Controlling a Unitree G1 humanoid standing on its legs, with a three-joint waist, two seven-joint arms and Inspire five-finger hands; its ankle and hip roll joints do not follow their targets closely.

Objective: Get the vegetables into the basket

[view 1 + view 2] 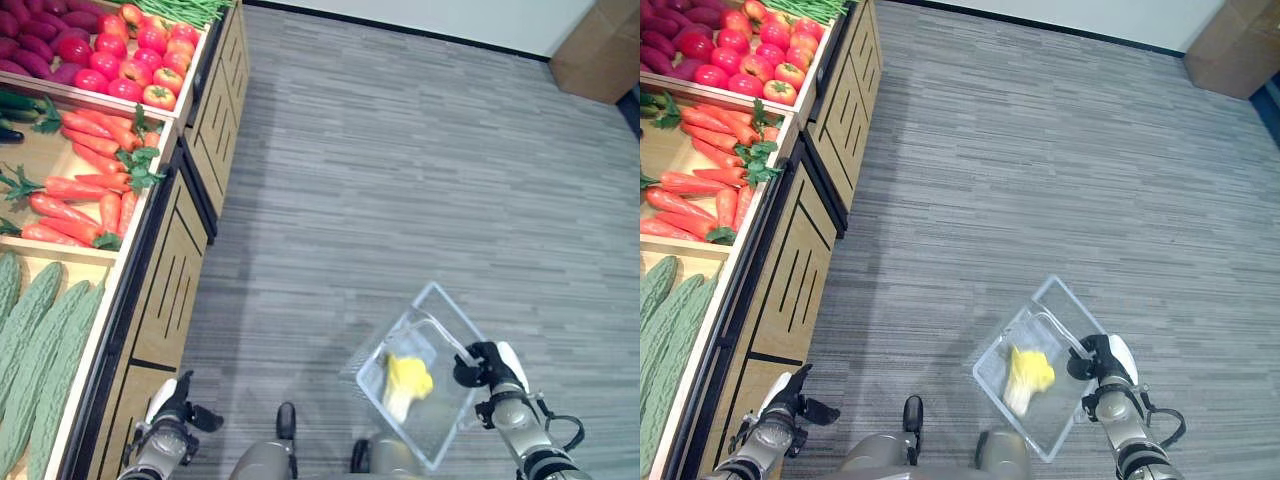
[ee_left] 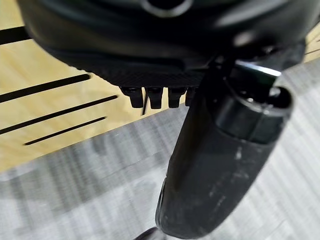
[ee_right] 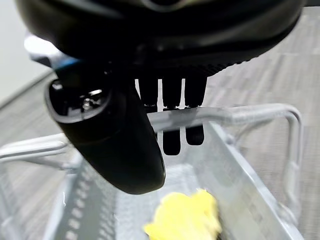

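Currently the right hand (image 1: 492, 366) carries the basket (image 1: 437, 305) by its handle (image 3: 225, 116), fingers (image 3: 171, 122) curled around the pale bar. The basket is a clear, stiff plastic tub with perforated walls, hanging over the grey floor (image 1: 400, 150) well apart from the display. One item lies inside: a yellow leafy vegetable (image 1: 405, 380) with a pale stalk, soft-looking and probably light.

The left hand (image 1: 178, 405) hangs beside the wooden stand (image 1: 175, 270), fingers (image 2: 155, 96) open and holding nothing.

Remaining stock sits in the wooden bins: carrots (image 1: 85, 190), long, tapered and firm with leafy green tops; tomatoes (image 1: 140, 60), round, glossy and likely slippery; bumpy green gourds (image 1: 40, 330), long and probably the heaviest. Judgement: carrots are best taken across the mid-body, not by the tops; tomatoes need an enclosing hold; gourds want a hold near the centre to avoid tipping
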